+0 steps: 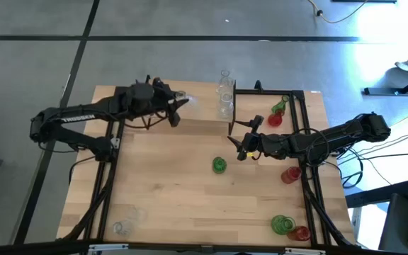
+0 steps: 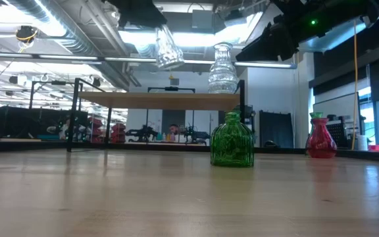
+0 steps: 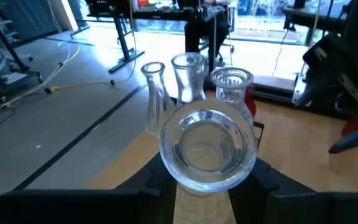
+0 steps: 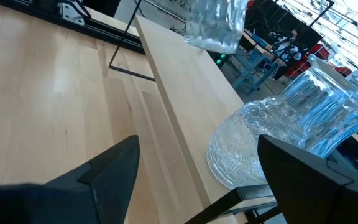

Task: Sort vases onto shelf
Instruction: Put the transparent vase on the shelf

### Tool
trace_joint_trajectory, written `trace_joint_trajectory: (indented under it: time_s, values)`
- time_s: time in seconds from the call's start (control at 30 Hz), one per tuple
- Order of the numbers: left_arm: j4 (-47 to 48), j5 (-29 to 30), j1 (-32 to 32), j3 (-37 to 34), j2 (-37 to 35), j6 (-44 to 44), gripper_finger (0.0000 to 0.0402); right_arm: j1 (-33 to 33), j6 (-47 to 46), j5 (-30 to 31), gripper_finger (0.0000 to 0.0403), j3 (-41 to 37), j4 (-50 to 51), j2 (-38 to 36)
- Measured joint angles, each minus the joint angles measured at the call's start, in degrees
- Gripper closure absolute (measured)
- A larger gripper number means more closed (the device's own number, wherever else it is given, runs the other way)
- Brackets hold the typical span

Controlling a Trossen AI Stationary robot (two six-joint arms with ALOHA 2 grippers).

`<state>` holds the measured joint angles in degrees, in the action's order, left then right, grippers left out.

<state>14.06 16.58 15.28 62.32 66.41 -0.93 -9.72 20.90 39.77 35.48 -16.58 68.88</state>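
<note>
Above the shelf (image 1: 190, 119), toward its middle: the left gripper (image 1: 179, 99) is closed around a clear vase (image 2: 166, 47), held tilted and well clear of the board in the low view. Three more clear vases (image 1: 224, 92) stand in a tight row at the shelf end just beside it; the left wrist view shows them directly ahead of the carried one.

Right gripper (image 1: 243, 147) hovers near that same shelf end, fingers spread wide, holding nothing. Its wrist view looks along the board's edge at a standing ribbed clear vase (image 4: 272, 134).

On the table: one green vase (image 1: 219, 165) near the middle, a red vase (image 1: 290, 174) beside the right arm, green and red ones at the near right corner, two clear at the near left corner.

Risks, as judged:
- Carried vase is tilted; released like that, it would likely topple and roll off the board.
- Set down too near the row, its body could knock a neighbour over the edge.
- The right arm sits near the shelf end, the left over the shelf's middle; a sweep by either could strike the other or the standing glass.
- Smooth glass may slip in a light grip.
</note>
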Motion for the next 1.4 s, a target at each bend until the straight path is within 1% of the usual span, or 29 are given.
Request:
trace_joint_trajectory:
  time_s: [0.1,0.27,0.37,0.53,0.77,0.9,1.07,1.2,1.4]
  values:
    - [4.13,-0.97,2.12,3.97,2.98,0.06,0.0303,0.00,0.28,0.00,0.0087,0.00,0.01,0.00]
    - [12.50,-4.07,6.60,13.01,9.68,0.54,0.0303,0.00,0.31,0.00,0.0087,0.00,0.05,0.00]
    - [15.72,-4.54,8.91,18.48,13.92,1.24,0.0303,0.00,0.31,0.00,0.0087,0.00,0.06,0.00]
    - [18.04,-8.57,12.18,26.57,20.43,1.50,0.0303,0.00,0.33,0.00,0.0087,0.00,0.10,0.00]
    - [18.60,-12.10,14.37,34.27,28.83,1.60,0.0303,0.00,0.35,0.02,0.0087,0.00,0.18,0.00]
    - [19.18,-14.62,15.35,36.77,32.41,1.63,0.0303,0.01,0.36,0.02,0.0087,0.00,0.20,0.00]
    - [21.33,-14.98,16.43,38.72,35.27,1.73,0.0292,0.00,0.35,0.00,0.0087,0.00,0.22,0.00]
    - [20.39,-16.12,17.18,38.82,36.31,1.68,0.0291,0.01,0.37,-0.20,0.0087,0.00,0.21,0.00]
    - [18.63,-16.15,17.34,37.73,36.42,1.79,0.0291,0.00,0.38,-0.42,0.0087,0.00,0.20,0.00]
